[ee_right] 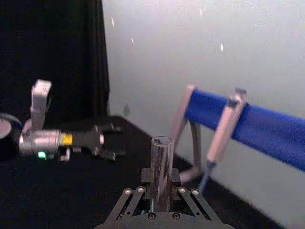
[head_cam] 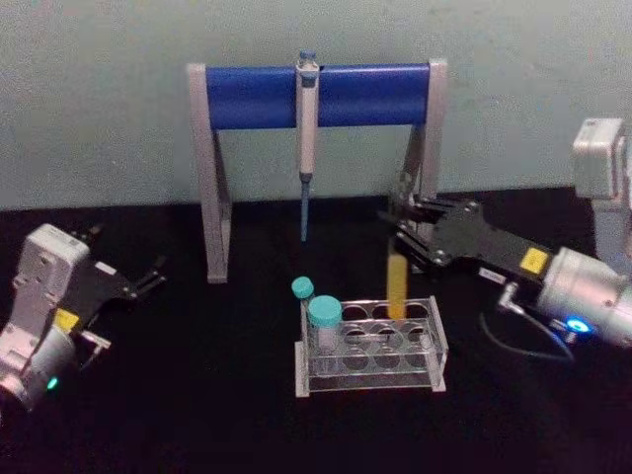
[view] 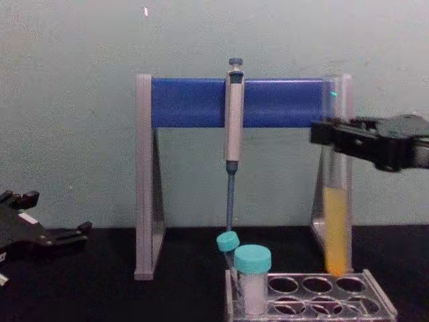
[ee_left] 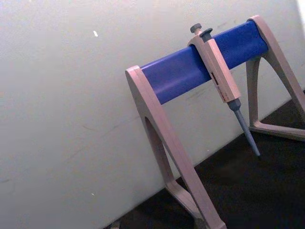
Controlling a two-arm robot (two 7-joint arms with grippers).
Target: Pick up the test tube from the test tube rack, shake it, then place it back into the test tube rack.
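- Head view: the test tube (head_cam: pixel 397 286) is being gripped upright by the right hand (head_cam: pixel 400 235), with the fingers clamped on the clear upper glass.
- The tube's yellow lower end is being seen at the back row of the test tube rack (head_cam: pixel 373 373), toward the rack's right side. Whether it is in a hole or just above cannot be told.
- The left hand (head_cam: pixel 153 276) is being held still a little above the table (head_cam: pixel 197 405) at the left, fingers apart, well apart from the rack.
- Left wrist view: a stand (ee_left: pixel 190 71) with a blue crossbar is being shown, a pipette (ee_left: pixel 221 76) hanging from it.
- Right wrist view: the tube's open mouth is being shown standing up between the right hand's fingers.
- Chest view: the tube is being held in front of the stand's right leg, with its bottom level with the rack's top. Two teal-capped vials (view: pixel 253 278) are being seen at the rack's left end.
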